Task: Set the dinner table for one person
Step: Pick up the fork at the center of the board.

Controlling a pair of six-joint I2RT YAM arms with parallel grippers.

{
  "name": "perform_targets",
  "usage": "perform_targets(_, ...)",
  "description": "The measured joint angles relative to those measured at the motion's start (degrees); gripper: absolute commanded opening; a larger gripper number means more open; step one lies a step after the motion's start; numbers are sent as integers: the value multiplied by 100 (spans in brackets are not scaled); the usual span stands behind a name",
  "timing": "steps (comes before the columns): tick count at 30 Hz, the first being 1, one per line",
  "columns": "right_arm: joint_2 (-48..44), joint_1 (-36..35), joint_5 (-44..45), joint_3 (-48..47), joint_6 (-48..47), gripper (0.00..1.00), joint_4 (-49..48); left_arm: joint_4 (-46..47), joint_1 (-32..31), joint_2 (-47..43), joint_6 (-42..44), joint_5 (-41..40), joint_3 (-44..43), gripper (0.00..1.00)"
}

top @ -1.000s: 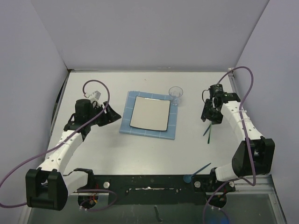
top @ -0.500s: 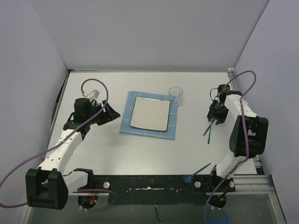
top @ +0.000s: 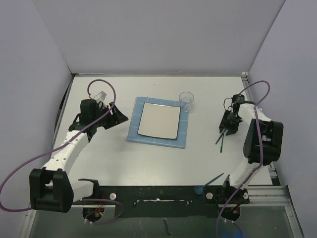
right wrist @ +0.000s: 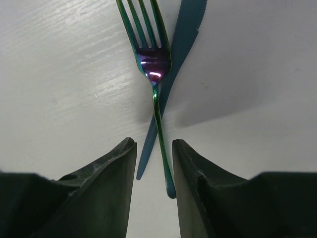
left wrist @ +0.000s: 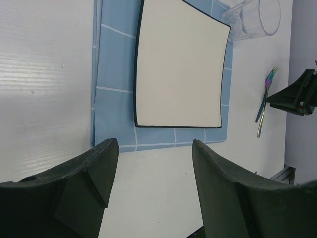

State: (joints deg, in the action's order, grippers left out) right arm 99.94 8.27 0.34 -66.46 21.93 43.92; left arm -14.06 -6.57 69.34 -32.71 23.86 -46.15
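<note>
On the white dinner table (top: 99,158) lies a blue placemat (top: 133,130) with a square dark-rimmed plate (top: 158,120) on it and a clear cup (top: 186,100) at its far right corner. A green iridescent fork (right wrist: 153,59) and a blue knife (right wrist: 185,25) lie crossed on the table to the right of the mat. My right gripper (right wrist: 153,143) is low over their handle ends. Its jaws are narrowly apart with both handles between them, and the fork handle lies close to the right finger. My left gripper (left wrist: 153,144) is open and holds nothing, just left of the placemat (left wrist: 111,109).
A blue spoon (top: 209,182) lies at the near edge by the right arm's base. Grey walls close the table in on the left, back and right. The left wrist view also takes in the cup (left wrist: 255,20), the fork (left wrist: 265,104) and my right gripper (left wrist: 297,94).
My right arm has swung its elbow back and set the gripper down over the fork and knife handles, its jaws narrowing. The left gripper has shifted slightly and stays open.
</note>
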Motion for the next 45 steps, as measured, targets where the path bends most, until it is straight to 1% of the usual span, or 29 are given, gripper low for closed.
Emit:
perform_targets(5,120,249,-210,81,-83,34,-118,-197,0,0,0,20,-297,59)
perform_targets(7,120,348,-302,81,-85,29,-173,-267,9,-2,26,22,-494,59)
perform_targets(9,122,409,-363,81,-81,23,-229,-293,28,0,39,24,-669,59)
perform_targets(10,122,413,-398,81,-83,22,-251,-291,37,0,39,22,-717,59)
perform_targets(19,380,402,-638,72,-98,24,-391,-315,42,0,11,72,-765,59)
perform_targets(20,380,402,-643,72,-98,22,-393,-315,42,0,11,81,-765,59)
perform_targets(22,380,402,-645,72,-103,6,-396,-317,42,0,11,85,-765,59)
perform_targets(23,380,402,-647,72,-120,1,-398,-326,42,0,11,87,-765,59)
perform_targets(24,380,402,-660,72,-127,0,-400,-330,42,0,11,87,-765,59)
perform_targets(38,293,339,-649,52,-168,0,-267,-332,42,-24,-24,92,-741,59)
perform_targets(45,-164,170,-590,-404,-184,0,153,-330,42,-269,-109,114,-610,59)
